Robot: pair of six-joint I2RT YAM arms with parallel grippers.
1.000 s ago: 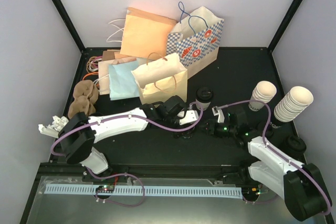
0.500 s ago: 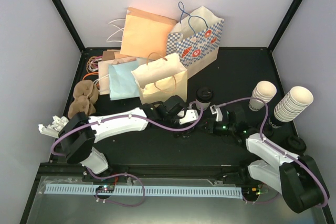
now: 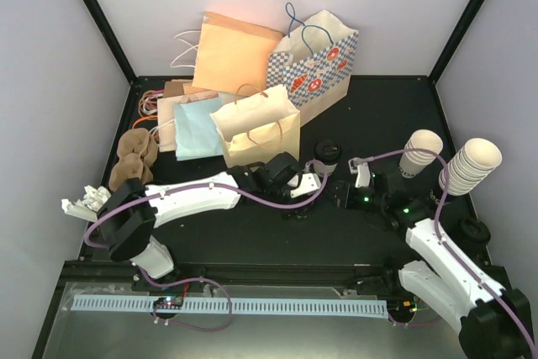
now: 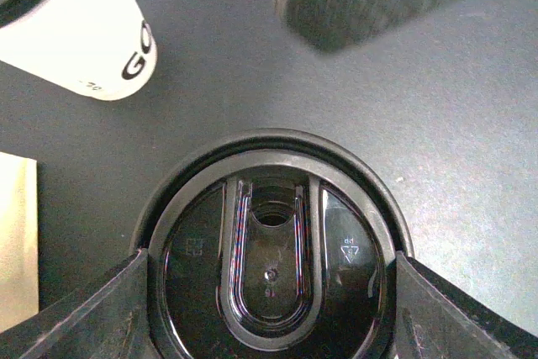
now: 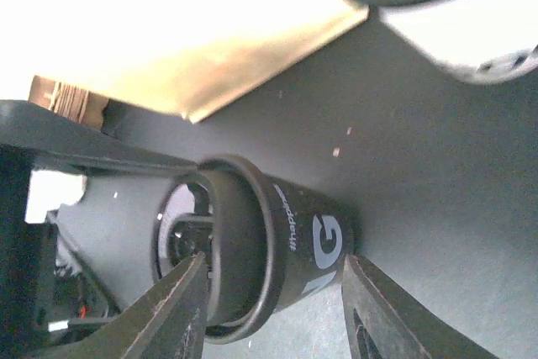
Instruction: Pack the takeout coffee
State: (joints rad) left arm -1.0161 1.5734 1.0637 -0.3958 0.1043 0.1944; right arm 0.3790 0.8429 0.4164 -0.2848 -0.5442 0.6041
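At mid-table, reaching down from above with the left gripper (image 4: 273,268), fingers (image 4: 92,317) snug against opposite edges of a black lid (image 4: 271,233), so clamped on the dark cup (image 5: 294,237) beneath, probably to steady it during the other arm's release. Just past that, facing it from the right side, the right gripper (image 5: 273,268), jaws parted with nothing between them, dark cup just beyond the tips. Near both, upright on the table (image 3: 378,115), the takeout coffee (image 3: 327,155): white cup, black top, touched by neither gripper, just beside the standing cream paper bag (image 3: 256,128), not yet packed, seemingly parked there for a short lift in. Farther right, stacked lidless cups (image 3: 466,166) along the table edge. Compared with a second ago: right gripper spread wider and drawn back toward those stacks, forearm swung outward; left arm and takeout coffee in much the same spots
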